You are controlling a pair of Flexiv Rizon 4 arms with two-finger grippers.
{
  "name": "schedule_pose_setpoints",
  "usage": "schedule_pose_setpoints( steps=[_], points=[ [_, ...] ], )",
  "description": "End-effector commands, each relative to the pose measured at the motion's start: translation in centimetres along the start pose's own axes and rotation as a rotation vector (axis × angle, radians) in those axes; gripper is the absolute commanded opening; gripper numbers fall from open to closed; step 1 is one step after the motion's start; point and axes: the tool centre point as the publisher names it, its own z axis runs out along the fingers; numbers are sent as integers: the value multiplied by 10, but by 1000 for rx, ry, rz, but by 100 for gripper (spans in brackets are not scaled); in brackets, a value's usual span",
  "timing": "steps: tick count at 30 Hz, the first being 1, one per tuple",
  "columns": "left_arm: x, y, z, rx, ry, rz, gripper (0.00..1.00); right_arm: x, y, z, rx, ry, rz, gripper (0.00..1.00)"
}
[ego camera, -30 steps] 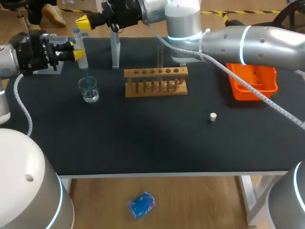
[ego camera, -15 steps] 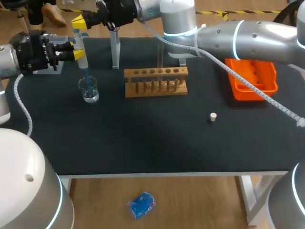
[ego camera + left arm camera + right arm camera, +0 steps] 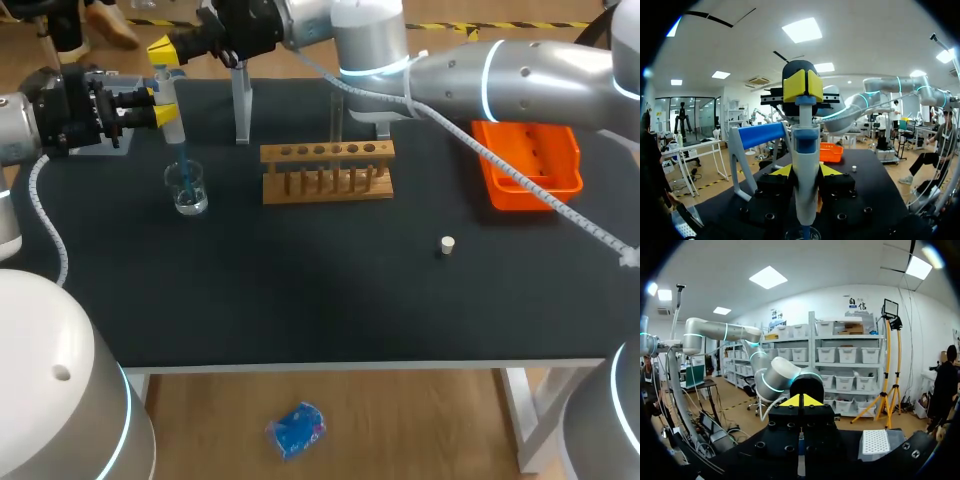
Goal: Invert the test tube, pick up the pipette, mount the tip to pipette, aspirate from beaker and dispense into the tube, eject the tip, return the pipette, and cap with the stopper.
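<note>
A black worktop (image 3: pixel 300 290) fills the head view. At its upper left the left fingers (image 3: pixel 163 118) are closed on the pipette (image 3: pixel 174 122), clamping its barrel from both sides and holding it upright. In the left wrist view the barrel stands between the two yellow tips. The pipette's blue tip (image 3: pixel 184 165) runs down into the beaker (image 3: pixel 188 190), which stands on the worktop directly beneath.

The right fingers (image 3: pixel 165 50) are pressed together with nothing between them. They sit on the pipette's plunger (image 3: pixel 805 100), and from the left wrist view they cap it as one yellow block. The right arm (image 3: pixel 520 80) enters at the right edge and lies across the top of the frame, past the middle.

Right of the beaker is the grey-white stand (image 3: pixel 241 105), then the wooden rack (image 3: pixel 327 172) at upper centre. The test tube (image 3: pixel 336 115) rises upright from the rack. An orange tray (image 3: pixel 500 195) lies at the upper right, well apart from the rack. The white stopper (image 3: pixel 448 244) lies alone right of centre, nearer the front edge.
</note>
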Motion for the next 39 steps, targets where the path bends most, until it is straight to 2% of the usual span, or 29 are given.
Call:
schedule_pose_setpoints(
  steps=[1,39],
  points=[
    [0,0,0,0,-1,1,0,-5,-2,-1,-1,16,1,0],
    [0,0,0,0,-1,1,0,-3,-22,-1,12,10,50,0]
  ],
)
